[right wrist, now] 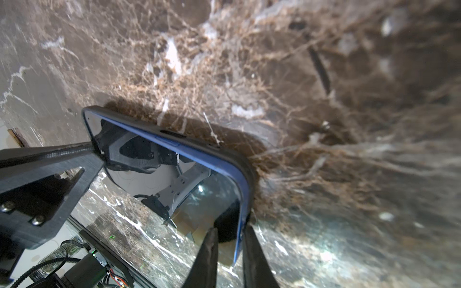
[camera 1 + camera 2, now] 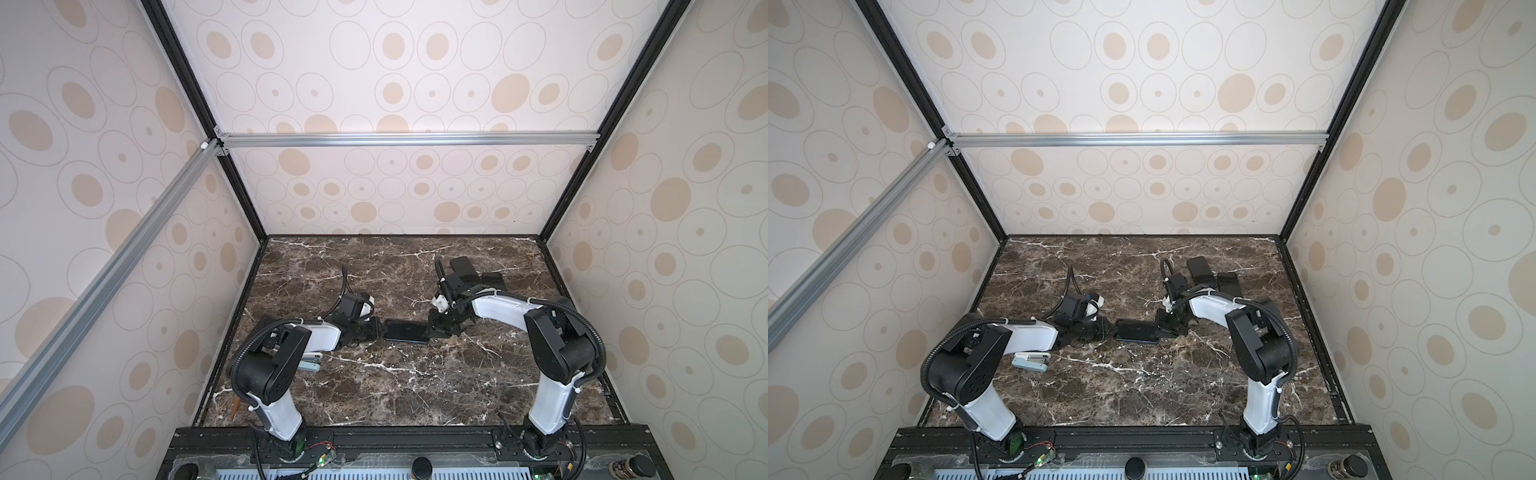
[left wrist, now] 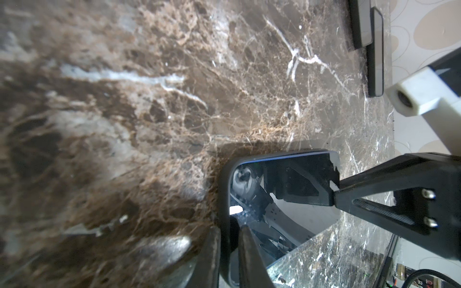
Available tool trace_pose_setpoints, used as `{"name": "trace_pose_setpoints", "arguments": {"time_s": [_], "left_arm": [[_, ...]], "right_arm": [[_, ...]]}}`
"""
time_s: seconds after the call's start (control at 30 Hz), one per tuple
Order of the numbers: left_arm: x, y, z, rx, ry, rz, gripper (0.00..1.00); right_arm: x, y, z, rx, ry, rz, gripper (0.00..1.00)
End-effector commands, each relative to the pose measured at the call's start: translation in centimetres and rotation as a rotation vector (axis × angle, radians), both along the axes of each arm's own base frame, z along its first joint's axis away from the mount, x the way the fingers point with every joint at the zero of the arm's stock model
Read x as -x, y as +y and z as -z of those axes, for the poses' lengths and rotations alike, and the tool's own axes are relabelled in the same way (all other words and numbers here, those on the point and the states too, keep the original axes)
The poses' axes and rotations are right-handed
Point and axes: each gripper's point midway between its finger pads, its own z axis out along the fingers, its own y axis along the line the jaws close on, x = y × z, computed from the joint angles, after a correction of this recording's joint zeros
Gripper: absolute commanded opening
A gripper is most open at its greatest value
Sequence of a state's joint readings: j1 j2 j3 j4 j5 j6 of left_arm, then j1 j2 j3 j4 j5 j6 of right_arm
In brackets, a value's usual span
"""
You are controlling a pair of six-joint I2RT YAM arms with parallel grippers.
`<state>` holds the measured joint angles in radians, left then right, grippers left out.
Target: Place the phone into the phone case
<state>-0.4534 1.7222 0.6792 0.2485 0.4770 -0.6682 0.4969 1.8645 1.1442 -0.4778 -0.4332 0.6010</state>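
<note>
A phone (image 2: 406,330) (image 2: 1137,331) with a dark glass face and a blue edge lies mid-table between both arms. The black phone case (image 1: 245,164) wraps its rim, and the blue edge shows just inside the case wall. My left gripper (image 3: 230,251) (image 2: 379,328) is shut on one short end, one finger over the glass and one under the black rim (image 3: 224,189). The right gripper (image 1: 230,249) (image 2: 431,330) is shut on the opposite short end in the same way. Each wrist view shows the other gripper's fingers (image 3: 334,192) (image 1: 94,152) at the far end.
Two dark flat slabs (image 2: 462,268) (image 2: 493,280) lie at the back right, behind the right arm. A pale blue and white stapler-like item (image 2: 1030,360) sits under the left arm. A thin brown stick (image 2: 235,407) rests by the front left edge. Patterned walls enclose the marble table (image 2: 415,386).
</note>
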Motion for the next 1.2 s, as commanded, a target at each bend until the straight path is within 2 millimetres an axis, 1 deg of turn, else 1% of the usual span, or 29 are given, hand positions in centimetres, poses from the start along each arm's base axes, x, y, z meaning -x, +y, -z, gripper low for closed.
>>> {"name": "trace_pose_setpoints", "arguments": {"time_s": [0.0, 0.07, 0.1, 0.13, 0.17, 0.2, 0.37, 0.6, 0.9, 1.17], "left_arm": [[7.7, 2.3, 7.3, -0.168, 0.300, 0.039, 0.16], [7.6, 1.8, 7.2, -0.165, 0.296, 0.050, 0.17], [7.7, 1.1, 6.9, -0.137, 0.299, 0.070, 0.18], [7.7, 0.9, 6.8, -0.132, 0.298, 0.074, 0.18], [7.7, 0.7, 6.7, -0.128, 0.297, 0.078, 0.18], [7.7, 0.5, 6.6, -0.124, 0.298, 0.081, 0.18], [8.0, 0.2, 6.6, -0.111, 0.310, 0.077, 0.19], [9.6, 0.8, 7.9, -0.124, 0.345, 0.059, 0.19], [10.8, 1.0, 8.5, -0.134, 0.373, 0.057, 0.19], [12.2, 1.4, 8.9, -0.156, 0.403, 0.078, 0.19]], "right_arm": [[0.7, 1.9, 1.4, -0.020, 0.010, -0.063, 0.14], [0.9, 2.4, 1.5, -0.022, 0.008, -0.073, 0.11], [1.0, 2.5, 1.8, -0.026, 0.015, -0.074, 0.10], [1.2, 2.7, 2.1, -0.033, 0.023, -0.073, 0.08], [1.4, 2.9, 2.3, -0.041, 0.035, -0.069, 0.05], [1.5, 3.0, 2.6, -0.045, 0.042, -0.068, 0.00], [2.5, 2.6, 4.4, -0.022, 0.076, -0.058, 0.00], [4.4, 0.9, 8.3, 0.062, 0.164, -0.044, 0.00], [5.9, 0.2, 10.6, 0.131, 0.212, -0.075, 0.00], [7.6, -0.8, 13.9, 0.204, 0.265, -0.097, 0.00]]}}
